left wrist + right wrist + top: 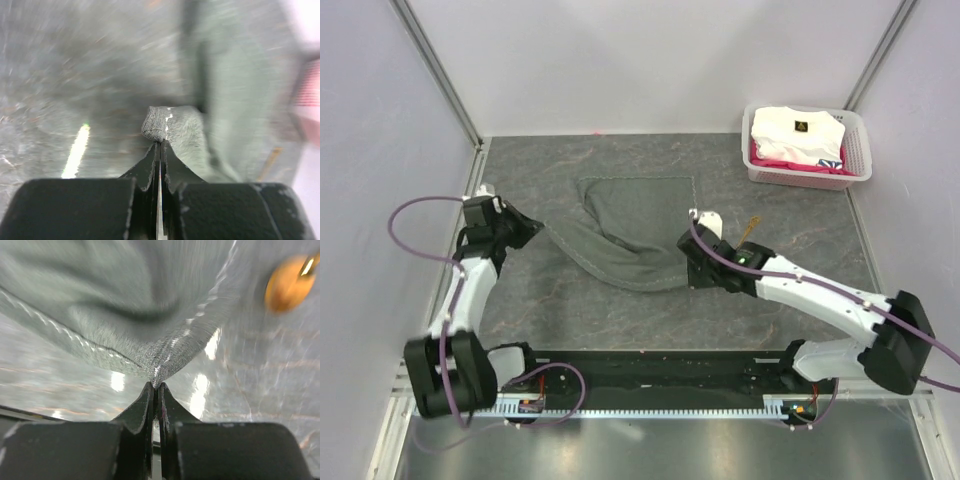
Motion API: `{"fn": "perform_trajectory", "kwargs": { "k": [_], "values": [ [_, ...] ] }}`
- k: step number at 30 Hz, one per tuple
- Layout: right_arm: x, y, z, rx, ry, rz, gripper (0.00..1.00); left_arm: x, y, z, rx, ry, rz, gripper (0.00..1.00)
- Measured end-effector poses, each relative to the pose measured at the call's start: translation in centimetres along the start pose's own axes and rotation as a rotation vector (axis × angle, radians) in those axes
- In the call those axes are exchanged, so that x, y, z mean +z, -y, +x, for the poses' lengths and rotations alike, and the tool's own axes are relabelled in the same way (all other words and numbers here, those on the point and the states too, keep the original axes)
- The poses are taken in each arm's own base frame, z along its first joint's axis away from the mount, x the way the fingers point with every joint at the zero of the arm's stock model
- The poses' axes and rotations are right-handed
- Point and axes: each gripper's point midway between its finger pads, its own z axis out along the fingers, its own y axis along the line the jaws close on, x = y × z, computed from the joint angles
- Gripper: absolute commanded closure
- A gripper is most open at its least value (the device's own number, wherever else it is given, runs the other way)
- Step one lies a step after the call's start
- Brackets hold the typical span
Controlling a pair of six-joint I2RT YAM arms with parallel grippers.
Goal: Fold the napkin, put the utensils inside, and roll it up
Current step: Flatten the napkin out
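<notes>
Grey mottled tabletop [620,320] fills the space between pale walls, with a white basket [798,179] of folded clothes off in the far right corner. The napkin [640,215] lies in the middle. Its far edge is flat on the surface, and its near edge is raised and sagging between the two arms. The left gripper [160,143] is pinched tight on the near left corner, jaws together with the hem bunched at the tips. The right gripper [154,386] is clamped the same way on the near right corner. That held edge runs slantwise across the table, left end farther out than right. To my eye the fold means carrying it away from the arms onto the far edge. The spoon [752,228] waits just right of the cloth, closest to the right arm.
</notes>
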Motion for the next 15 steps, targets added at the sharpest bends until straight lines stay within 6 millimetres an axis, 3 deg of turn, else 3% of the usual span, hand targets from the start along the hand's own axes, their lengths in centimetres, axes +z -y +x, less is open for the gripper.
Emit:
{"fn": "perform_trajectory", "kwargs": {
  "k": [4, 12, 15],
  "values": [
    [-4.5, -1.3, -5.1, 0.026, 0.156, -0.064, 1.00, -5.2, 3.8, -2.3, 0.059, 0.124, 0.107, 0.98],
    [-11.6, -0.9, -10.5, 0.017, 0.326, -0.093, 1.00, -9.3, 4.7, -1.3, 0.036, 0.123, 0.110, 0.98],
    [-14.2, -0.6, -12.1, 0.009, 0.380, -0.105, 1.00, -12.2, 6.4, -2.2, 0.044, 0.159, 0.132, 0.98]
  ]
}}
